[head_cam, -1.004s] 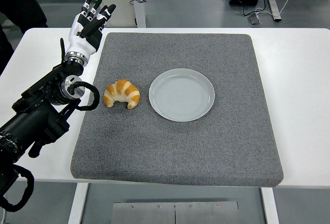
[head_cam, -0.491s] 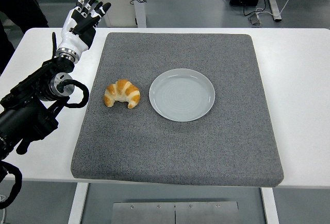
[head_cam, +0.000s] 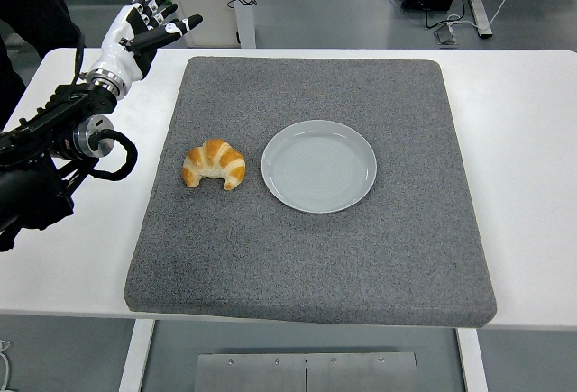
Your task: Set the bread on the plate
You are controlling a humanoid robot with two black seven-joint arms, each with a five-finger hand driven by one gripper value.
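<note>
A golden croissant [head_cam: 214, 165] lies on the grey mat [head_cam: 311, 257], just left of an empty pale plate [head_cam: 318, 165]; the two do not touch. My left hand [head_cam: 144, 27] is raised over the table's far left corner, well behind and to the left of the croissant. Its fingers [head_cam: 178, 25] are spread and hold nothing. The black left arm [head_cam: 54, 149] comes in from the left edge. No right arm shows.
The mat covers most of the white table [head_cam: 532, 158]. A dark-clothed person [head_cam: 32, 0] stands at the top left, close to my raised hand. Beyond the table's far edge are a white post [head_cam: 239, 0] and floor cables [head_cam: 451, 13].
My left arm has pulled back to the left and away from the mat, and the hand has turned so its fingers point more to the right. Croissant and plate have not moved.
</note>
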